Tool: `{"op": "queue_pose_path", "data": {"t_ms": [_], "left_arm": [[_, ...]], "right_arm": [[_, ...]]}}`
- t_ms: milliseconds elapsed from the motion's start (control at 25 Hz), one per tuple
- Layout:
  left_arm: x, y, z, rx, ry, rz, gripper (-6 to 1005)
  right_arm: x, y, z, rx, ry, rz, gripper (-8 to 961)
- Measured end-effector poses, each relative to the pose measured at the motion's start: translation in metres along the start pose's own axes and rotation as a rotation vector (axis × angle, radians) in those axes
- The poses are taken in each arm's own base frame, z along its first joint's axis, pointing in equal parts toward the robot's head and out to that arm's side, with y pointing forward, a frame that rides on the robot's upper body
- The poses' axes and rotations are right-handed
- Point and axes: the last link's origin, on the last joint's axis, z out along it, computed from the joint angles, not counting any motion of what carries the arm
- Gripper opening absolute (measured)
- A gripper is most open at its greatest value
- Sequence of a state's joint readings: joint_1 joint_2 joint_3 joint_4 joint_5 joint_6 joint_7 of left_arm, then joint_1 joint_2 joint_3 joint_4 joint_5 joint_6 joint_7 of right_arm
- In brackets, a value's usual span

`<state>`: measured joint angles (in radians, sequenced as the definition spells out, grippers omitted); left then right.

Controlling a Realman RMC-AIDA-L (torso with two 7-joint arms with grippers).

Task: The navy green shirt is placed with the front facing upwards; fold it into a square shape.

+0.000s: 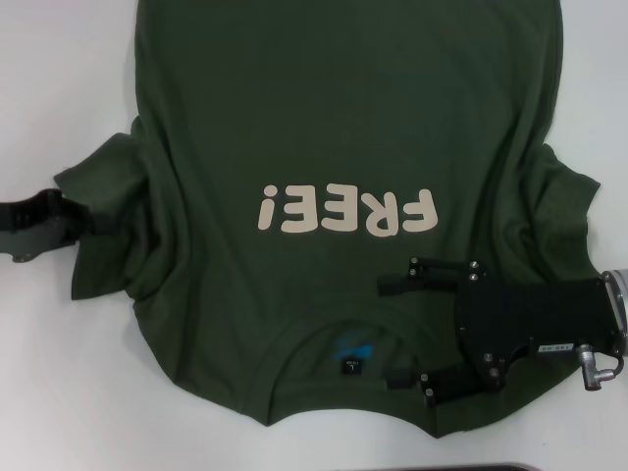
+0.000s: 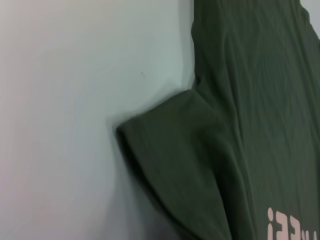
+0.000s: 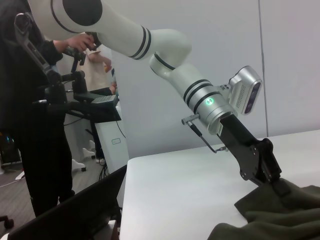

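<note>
Navy green shirt point(image 1: 324, 128) lies lengthwise away from the robot; spread-fingered right gripper point(image 1: 407, 329) hovers beside the collar (left gripper point(image 1: 74, 221) grasps the sleeve).

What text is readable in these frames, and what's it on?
"FREE!": cream lettering on the front of the navy green shirt, upside down in the head view; the left wrist view shows only an edge of it.
Neck label: small black tag inside the collar, print too small to read.
Right gripper: a small light mark on its black body, unreadable.
</note>
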<state>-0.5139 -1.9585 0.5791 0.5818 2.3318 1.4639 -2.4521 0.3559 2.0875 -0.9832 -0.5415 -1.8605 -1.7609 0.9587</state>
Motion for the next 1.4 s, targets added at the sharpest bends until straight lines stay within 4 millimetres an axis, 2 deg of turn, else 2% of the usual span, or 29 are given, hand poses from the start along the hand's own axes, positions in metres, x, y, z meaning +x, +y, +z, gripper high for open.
{"op": "queue_pose_path", "data": {"t_ms": [320, 1400], "left_arm": [[0.012, 0.005, -0.02, -0.073, 0.084, -0.007, 16], [0.024, -0.003, -0.05, -0.083, 0.225, -0.054, 18]], "right_arm": [[0.0, -0.001, 0.0, 0.0, 0.001, -0.002, 942], [0.002, 0.0, 0.0, 0.009, 0.002, 0.006, 941]]}}
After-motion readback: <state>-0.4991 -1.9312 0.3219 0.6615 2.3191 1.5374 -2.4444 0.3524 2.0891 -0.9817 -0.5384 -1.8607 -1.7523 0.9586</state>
